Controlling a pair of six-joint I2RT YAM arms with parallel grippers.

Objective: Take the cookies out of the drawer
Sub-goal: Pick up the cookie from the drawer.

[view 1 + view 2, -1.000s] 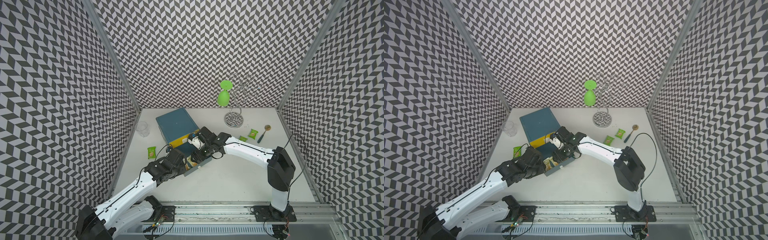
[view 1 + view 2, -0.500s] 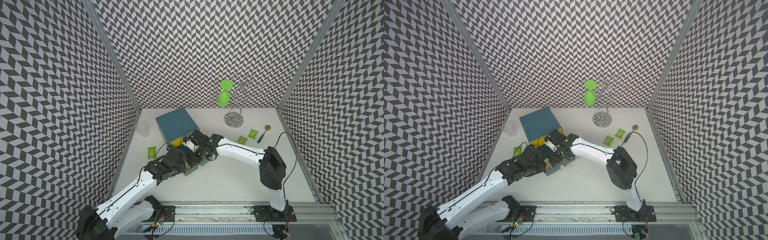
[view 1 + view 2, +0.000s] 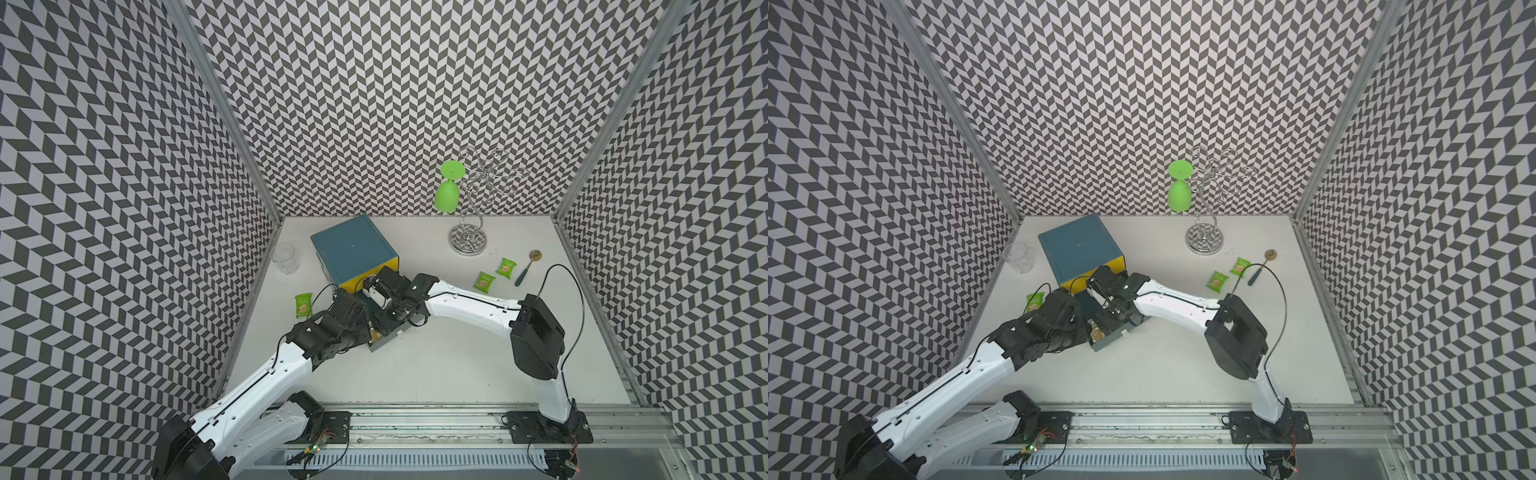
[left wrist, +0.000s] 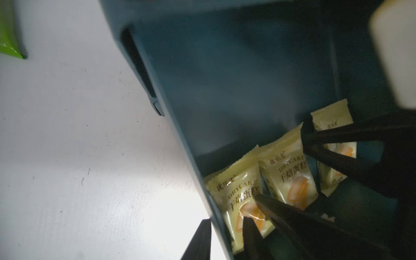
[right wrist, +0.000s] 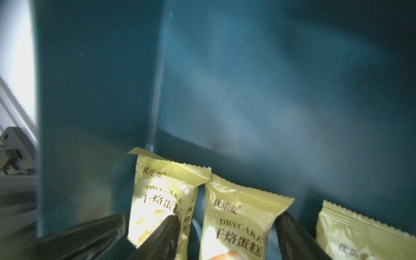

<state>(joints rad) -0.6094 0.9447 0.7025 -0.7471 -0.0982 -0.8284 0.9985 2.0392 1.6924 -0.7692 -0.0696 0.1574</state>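
One cookie (image 5: 243,202) inside gaping right tool (image 5: 226,218); left tool (image 4: 226,221) straddles drawer wall (image 4: 180,139), grip unclear.

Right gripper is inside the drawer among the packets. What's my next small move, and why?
Probably close the right gripper: its open jaws straddle the middle cream-yellow cookie packet, while the left gripper clamps the drawer wall, which should brace the drawer.

Left tool (image 4: 227,221) narrow, right tool (image 5: 227,216) spread
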